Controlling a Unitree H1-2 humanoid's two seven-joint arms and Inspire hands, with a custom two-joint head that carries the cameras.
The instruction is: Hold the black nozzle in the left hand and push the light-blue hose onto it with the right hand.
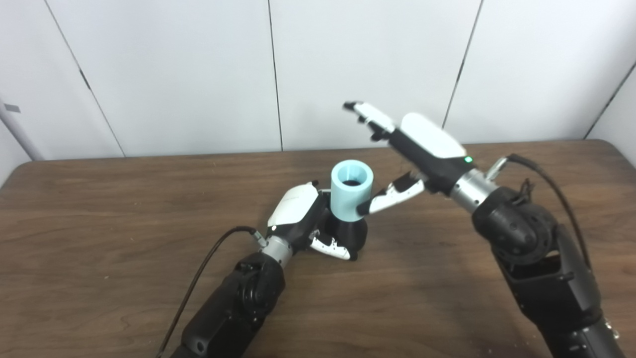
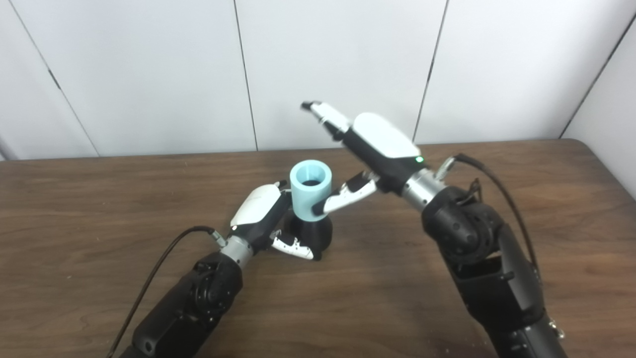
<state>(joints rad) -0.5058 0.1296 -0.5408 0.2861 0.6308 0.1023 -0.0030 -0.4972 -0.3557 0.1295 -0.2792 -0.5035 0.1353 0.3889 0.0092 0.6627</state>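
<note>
The black nozzle (image 1: 351, 233) stands on the wooden table (image 1: 99, 223) near the middle. My left hand (image 1: 303, 214) is shut around its base from the left. The light-blue hose (image 1: 351, 190), a short open tube, sits upright on top of the nozzle. My right hand (image 1: 412, 149) hovers just right of the hose with its fingers spread and raised, holding nothing; its thumb tip touches or nearly touches the hose's lower right side.
White wall panels (image 1: 348, 64) rise behind the table's far edge. A black cable (image 1: 203, 268) trails from my left wrist and another cable (image 1: 546, 184) loops from my right wrist.
</note>
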